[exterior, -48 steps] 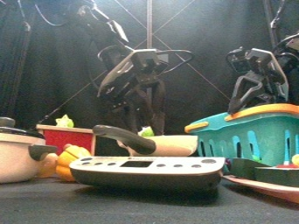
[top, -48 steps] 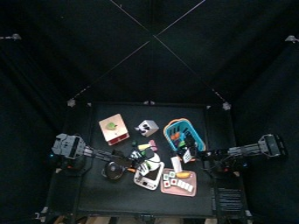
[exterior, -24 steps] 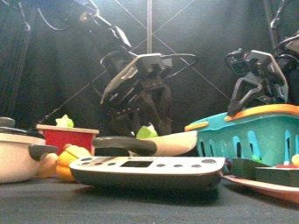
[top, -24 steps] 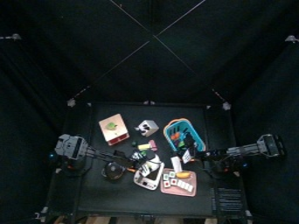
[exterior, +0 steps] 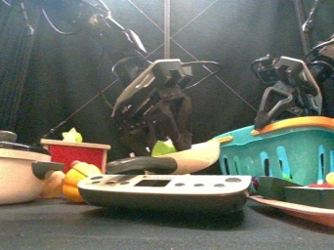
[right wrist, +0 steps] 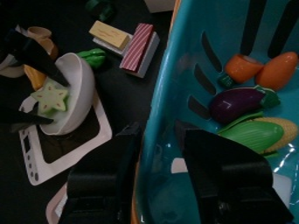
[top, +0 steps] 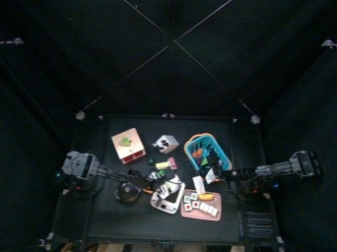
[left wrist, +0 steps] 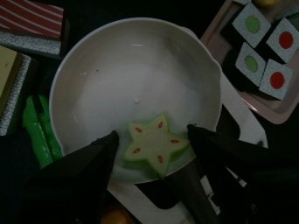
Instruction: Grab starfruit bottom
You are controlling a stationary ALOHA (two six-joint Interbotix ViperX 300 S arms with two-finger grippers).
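The starfruit (left wrist: 156,147) is a pale green star-shaped slice lying in a white bowl (left wrist: 128,79). My left gripper (left wrist: 156,157) is down in the bowl and open, with one jaw on each side of the slice, close against its points. In the front view the starfruit (exterior: 163,147) peeks above the tilted bowl (exterior: 196,156) under the left gripper (exterior: 152,137). My right gripper (right wrist: 163,162) rests open over the teal basket (right wrist: 233,52) at the right. The right wrist view also shows the starfruit (right wrist: 52,98).
The teal basket (exterior: 280,146) holds a carrot (right wrist: 251,68), an eggplant (right wrist: 233,103) and a green vegetable (right wrist: 263,131). A scale (exterior: 163,190) lies in front of the bowl. A red box (exterior: 76,154) and a pot (exterior: 20,171) stand at the left. A pink tray (left wrist: 263,44) lies beside the bowl.
My left gripper has come down into the bowl around the starfruit. The bowl's right rim has tipped up. The right arm has not moved.
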